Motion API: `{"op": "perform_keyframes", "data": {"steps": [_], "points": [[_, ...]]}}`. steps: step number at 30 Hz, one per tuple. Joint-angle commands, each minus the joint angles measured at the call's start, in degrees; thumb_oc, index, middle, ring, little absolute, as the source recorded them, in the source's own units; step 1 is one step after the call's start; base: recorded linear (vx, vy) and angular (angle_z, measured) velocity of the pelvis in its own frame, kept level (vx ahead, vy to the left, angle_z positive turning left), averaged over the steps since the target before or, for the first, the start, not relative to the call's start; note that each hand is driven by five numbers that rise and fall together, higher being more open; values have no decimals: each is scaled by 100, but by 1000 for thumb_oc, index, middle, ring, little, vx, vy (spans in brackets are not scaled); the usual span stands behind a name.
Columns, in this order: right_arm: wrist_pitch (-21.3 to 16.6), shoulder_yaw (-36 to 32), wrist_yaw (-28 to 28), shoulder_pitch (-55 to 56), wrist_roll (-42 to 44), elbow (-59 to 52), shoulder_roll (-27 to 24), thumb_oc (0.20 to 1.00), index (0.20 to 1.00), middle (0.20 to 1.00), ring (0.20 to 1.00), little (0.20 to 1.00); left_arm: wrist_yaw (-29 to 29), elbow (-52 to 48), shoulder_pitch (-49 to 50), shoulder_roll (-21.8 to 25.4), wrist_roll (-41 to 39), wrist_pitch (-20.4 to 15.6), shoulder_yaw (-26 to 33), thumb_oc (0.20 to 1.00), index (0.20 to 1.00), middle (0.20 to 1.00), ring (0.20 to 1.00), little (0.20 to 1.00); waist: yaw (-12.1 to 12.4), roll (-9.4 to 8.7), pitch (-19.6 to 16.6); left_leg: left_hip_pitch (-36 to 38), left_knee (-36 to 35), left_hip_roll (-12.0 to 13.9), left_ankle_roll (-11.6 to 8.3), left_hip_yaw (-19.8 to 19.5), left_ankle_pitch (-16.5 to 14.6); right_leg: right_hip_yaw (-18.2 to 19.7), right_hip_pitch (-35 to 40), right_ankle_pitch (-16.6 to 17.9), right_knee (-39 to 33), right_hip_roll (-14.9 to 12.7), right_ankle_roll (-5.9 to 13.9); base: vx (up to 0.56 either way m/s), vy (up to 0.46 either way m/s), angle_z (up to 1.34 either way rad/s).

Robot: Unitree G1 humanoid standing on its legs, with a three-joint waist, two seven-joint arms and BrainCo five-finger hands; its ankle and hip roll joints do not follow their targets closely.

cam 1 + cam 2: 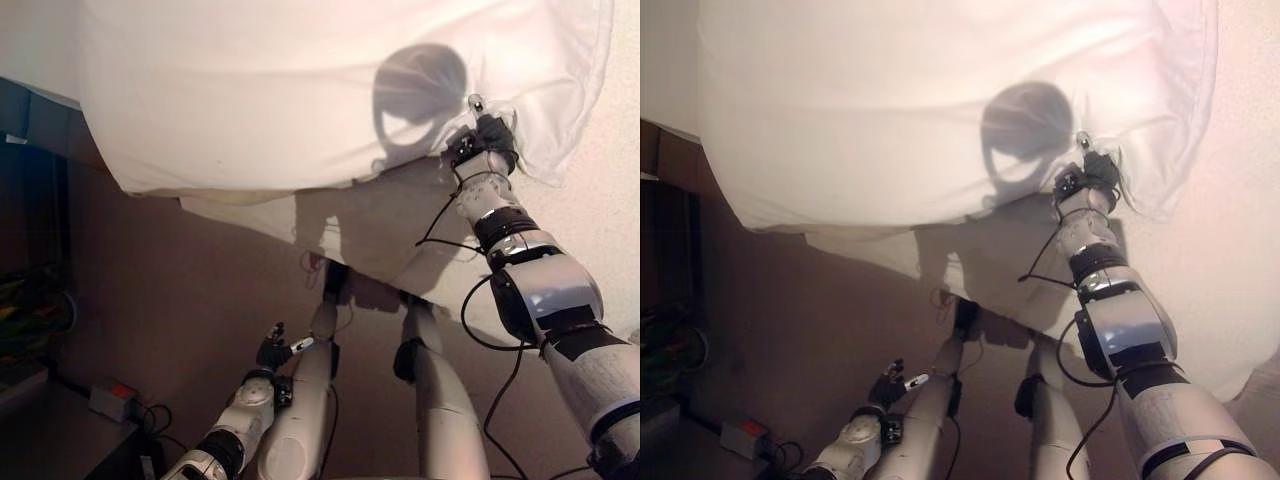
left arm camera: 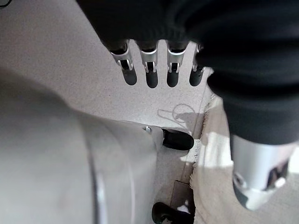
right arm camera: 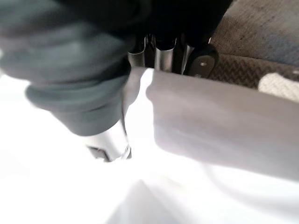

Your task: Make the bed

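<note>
White, puffy fabric pillow [image 1: 330,90] is pinched at its lower edge by the right hand [image 1: 482,140], whose fingers [image 3: 163,58] reach under the cloth rim while the thumb lies on top, as the right wrist view shows. The pillow spreads away from that grip, mostly to the hand's left and beyond it, hanging above a pale cream bedspread [image 1: 380,230] that lies just under the hand and runs on to its right. A brown carpeted floor [image 1: 180,300] lies below the bedspread's edge. The left hand [image 1: 275,350] hangs low over that floor, well apart from the pillow, its fingers [image 2: 149,70] straight and loosely spread, holding nothing.
</note>
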Motion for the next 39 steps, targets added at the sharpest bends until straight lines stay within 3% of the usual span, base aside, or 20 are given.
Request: {"op": "perform_keyframes", "data": {"steps": [1, 10, 14, 17, 20, 27, 35, 39], "points": [[-428, 244, 142, -592, 133, -497, -612, 200, 200, 200, 200, 200, 23, -32, -67, 102, -130, 4, -241, 1000, 1000, 1000, 1000, 1000, 162, -123, 113, -215, -7, -348, -23, 259, 3, 388, 535, 193, 63, -201, 492, 0, 0, 0], [-787, 192, -206, 15, -549, -1777, -647, 200, 200, 200, 200, 200, -10, -741, -6, 139, -187, -121, -236, 1000, 1000, 1000, 1000, 1000, -60, -167, 70, 144, -4, -333, 67, 370, -49, 493, 708, 99, 230, -251, 470, -1, 4, 0], [-877, 101, -340, 396, -958, -2335, -719, 200, 200, 200, 200, 200, -343, -1977, 168, 484, -279, -223, -458, 1000, 1000, 1000, 1000, 1000, -137, -129, 33, 334, 289, -414, 175, 453, -233, 603, 927, 16, 369, -324, 452, -29, 61, 4], [-691, 184, -363, 570, -1382, -2653, -885, 200, 200, 200, 200, 200, -814, -3444, 339, 946, -1009, -169, -583, 1000, 1000, 1000, 1000, 1000, -231, -76, 36, 395, 787, -507, 308, 579, -524, 764, 970, -131, 780, -422, 411, -67, 100, -2], [-534, 308, -293, 590, -1530, -2721, -934, 200, 200, 200, 200, 200, -1035, -4094, 276, 1147, -1539, -132, -684, 1000, 1000, 1000, 1000, 1000, -317, -63, 26, 442, 914, -534, 360, 656, -615, 847, 966, -187, 941, -449, 401, -57, 89, -23], [-103, 876, 102, 539, -1528, -2792, -740, 200, 200, 200, 200, 200, -1181, -4692, -569, 1410, -2607, 39, -1243, 1000, 1000, 1000, 1000, 1000, -605, -129, 11, 762, 939, -538, 426, 818, -642, 1021, 1083, -252, 1140, -447, 368, -63, 65, -11], [48, 1310, 365, 852, -1294, -3278, -234, 200, 200, 200, 200, 200, -867, -4119, -1214, 944, -3458, 69, -1413, 1000, 1000, 1000, 1000, 1000, -822, -279, -74, 924, 977, -538, 475, 964, -653, 1160, 1131, -240, 1218, -427, 348, -52, 30, -17], [19, 1421, 421, 1452, -1167, -3909, 130, 200, 200, 200, 200, 200, -635, -3392, -1574, 236, -4279, -36, -1154, 1000, 1000, 1000, 1000, 1000, -947, -416, -177, 896, 1099, -555, 496, 1002, -688, 1220, 1077, -261, 1336, -429, 318, -48, -12, -8]]}}
